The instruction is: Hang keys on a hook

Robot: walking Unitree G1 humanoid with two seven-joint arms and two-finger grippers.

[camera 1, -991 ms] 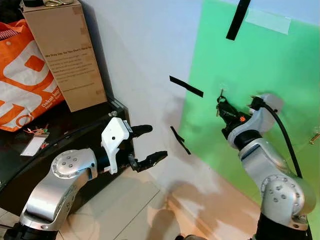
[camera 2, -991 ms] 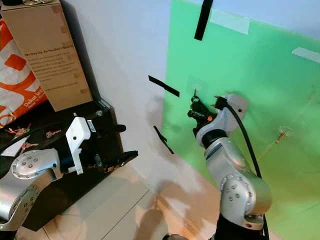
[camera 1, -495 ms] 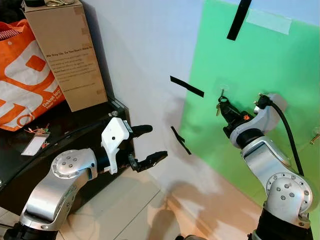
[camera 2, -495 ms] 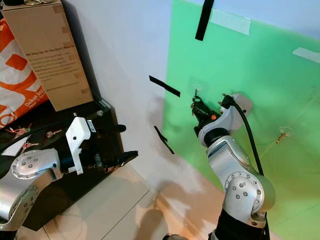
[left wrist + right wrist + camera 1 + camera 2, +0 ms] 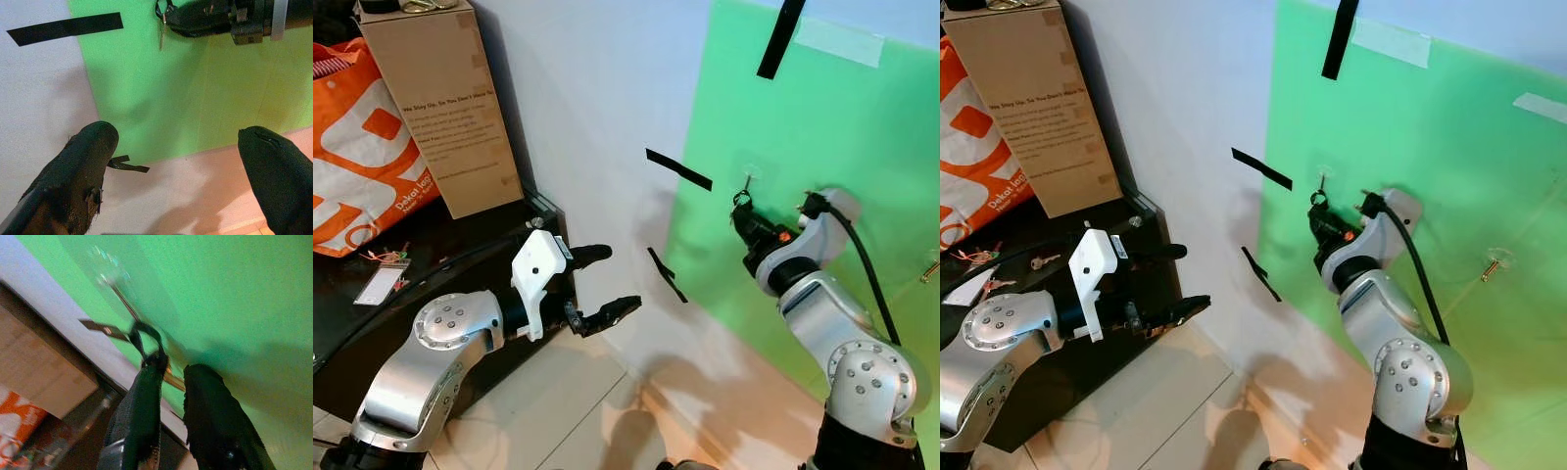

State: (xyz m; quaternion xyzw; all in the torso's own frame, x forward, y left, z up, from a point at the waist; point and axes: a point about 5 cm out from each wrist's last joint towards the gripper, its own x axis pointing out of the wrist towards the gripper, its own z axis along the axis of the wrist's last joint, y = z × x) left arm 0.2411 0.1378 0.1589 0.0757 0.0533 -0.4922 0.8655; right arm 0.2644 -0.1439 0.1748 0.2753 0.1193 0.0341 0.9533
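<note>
A small clear hook (image 5: 747, 179) is stuck on the green board (image 5: 822, 127). My right gripper (image 5: 745, 217) is raised to it and is shut on a bunch of keys (image 5: 168, 377). The dark key ring (image 5: 144, 335) stands up from the fingertips, right at the tip of the hook (image 5: 117, 289); I cannot tell whether it is over it. In the left wrist view one key (image 5: 160, 36) dangles from the ring. My left gripper (image 5: 622, 277) is open, held low to the left, away from the board.
A second hook (image 5: 930, 266) sits further right on the board. Black tape strips (image 5: 677, 168) mark the white wall. To the left stands a black cabinet (image 5: 460, 245) with a cardboard box (image 5: 440, 108), an orange bag (image 5: 362, 157) and loose keys (image 5: 384, 257).
The right gripper with the keys has drawn slightly left and down from where it was half a second ago, staying by the hook. The left arm has not moved.
</note>
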